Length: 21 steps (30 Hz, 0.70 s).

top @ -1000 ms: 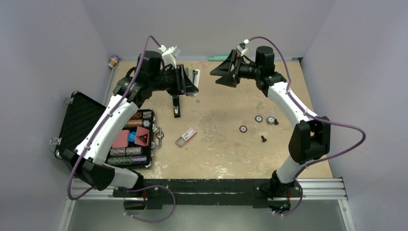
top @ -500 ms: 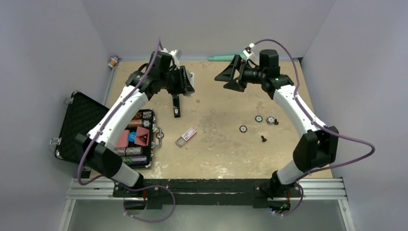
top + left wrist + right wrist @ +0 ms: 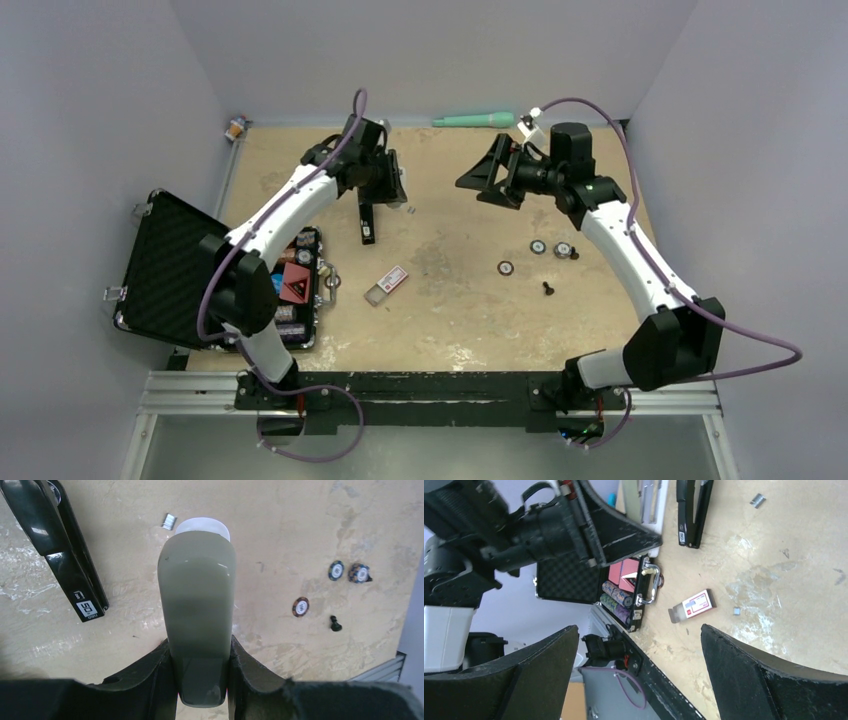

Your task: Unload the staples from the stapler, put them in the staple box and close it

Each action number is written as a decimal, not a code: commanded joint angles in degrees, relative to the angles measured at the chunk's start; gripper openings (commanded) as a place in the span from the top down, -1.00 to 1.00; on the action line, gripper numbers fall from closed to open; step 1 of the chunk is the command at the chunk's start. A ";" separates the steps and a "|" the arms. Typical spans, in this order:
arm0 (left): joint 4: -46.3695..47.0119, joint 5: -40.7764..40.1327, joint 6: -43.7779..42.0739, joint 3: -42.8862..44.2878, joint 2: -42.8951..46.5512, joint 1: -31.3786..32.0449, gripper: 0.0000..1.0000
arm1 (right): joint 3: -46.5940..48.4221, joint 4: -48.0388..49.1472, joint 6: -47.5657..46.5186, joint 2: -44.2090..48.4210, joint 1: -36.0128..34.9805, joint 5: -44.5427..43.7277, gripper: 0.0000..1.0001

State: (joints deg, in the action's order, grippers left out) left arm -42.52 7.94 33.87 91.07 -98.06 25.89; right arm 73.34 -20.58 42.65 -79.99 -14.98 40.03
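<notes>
top: stapler (image 3: 366,220) lies on table (image 3: 470,300) just beside left gripper (image 3: 391,181); staples (image 3: 410,209) close beside it | left wrist: jaws clamp sage-green piece (image 3: 197,605) | right wrist: right gripper (image 3: 639,675) spread wide, holding nothing; stapler at top edge

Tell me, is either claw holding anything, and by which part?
The left gripper clamps the pale green oblong piece by one end. The right gripper is open, holding nothing.
</notes>
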 commanded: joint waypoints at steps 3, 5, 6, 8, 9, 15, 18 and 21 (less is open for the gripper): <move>1.02 -5.13 -0.64 3.85 -7.16 -0.22 1.00 | -0.43 -3.03 -2.58 3.62 0.23 -2.05 -0.94; 0.89 -6.65 0.04 4.47 -9.27 -0.31 1.00 | -0.32 -4.16 -3.10 4.14 0.22 -2.40 -0.94; 0.81 -7.29 0.48 4.61 -10.13 -0.43 1.00 | -0.28 -4.81 -3.50 4.48 0.29 -2.72 -0.94; 0.78 -7.71 0.88 5.01 -12.09 -0.57 1.00 | 0.45 -6.84 -4.71 5.03 0.42 -4.03 -0.94; 0.77 -7.76 0.85 5.26 -13.00 -0.58 1.00 | 0.87 -7.83 -5.40 5.36 0.58 -4.68 -0.94; 0.41 -9.61 0.65 7.32 -19.04 -1.25 1.00 | 2.73 -11.83 -8.51 6.10 1.36 -6.69 -0.96; -0.14 -10.27 0.23 8.27 -21.42 -1.45 1.00 | 3.80 -13.62 -9.86 5.28 1.57 -7.05 -0.96; -0.74 -10.46 -0.83 8.83 -23.63 -1.59 1.00 | 4.66 -14.28 -10.62 4.45 1.71 -6.73 -0.96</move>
State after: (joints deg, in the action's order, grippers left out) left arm -42.98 -0.86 33.85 96.90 -120.03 24.82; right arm 74.61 -32.97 34.92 -75.37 -13.72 33.98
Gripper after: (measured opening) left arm 0.376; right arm 0.982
